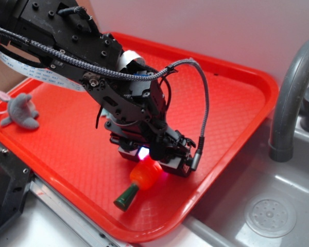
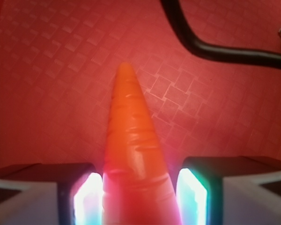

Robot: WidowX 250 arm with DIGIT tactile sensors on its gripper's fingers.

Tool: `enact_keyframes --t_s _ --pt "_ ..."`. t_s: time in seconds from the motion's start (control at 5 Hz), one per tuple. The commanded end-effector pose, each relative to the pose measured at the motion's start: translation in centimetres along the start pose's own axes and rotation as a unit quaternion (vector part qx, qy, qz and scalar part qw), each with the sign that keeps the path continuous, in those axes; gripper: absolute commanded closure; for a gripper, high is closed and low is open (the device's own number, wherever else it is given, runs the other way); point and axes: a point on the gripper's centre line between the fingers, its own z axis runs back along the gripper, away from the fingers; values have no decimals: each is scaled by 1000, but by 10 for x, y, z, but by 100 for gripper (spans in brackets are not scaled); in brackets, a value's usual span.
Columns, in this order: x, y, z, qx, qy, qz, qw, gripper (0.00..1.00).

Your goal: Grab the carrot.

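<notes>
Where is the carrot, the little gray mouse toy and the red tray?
carrot (image 2: 133, 154), wrist view, on its orange body.
gray mouse toy (image 1: 21, 109), exterior view, on its body.
red tray (image 1: 232, 100), exterior view, on a bare patch of its floor.

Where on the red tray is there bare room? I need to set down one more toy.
The tray is bare along its far right side toward the grey faucet, and on the stretch between the grey plush mouse and the arm. The near corner is crowded: the gripper straddles the carrot there.
</notes>
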Motion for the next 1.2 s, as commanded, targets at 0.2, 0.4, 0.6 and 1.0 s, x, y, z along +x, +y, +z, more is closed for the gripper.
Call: enact_keyframes --t_s 0.2,0.4,0.6,1.0 --pt "36 34 59 -3 48 -99 994 100" --pt "56 57 101 3 89 -103 991 100" --pt "59 76 147 -2 53 -82 995 100" --pt "51 93 205 -30 -21 -10 999 100"
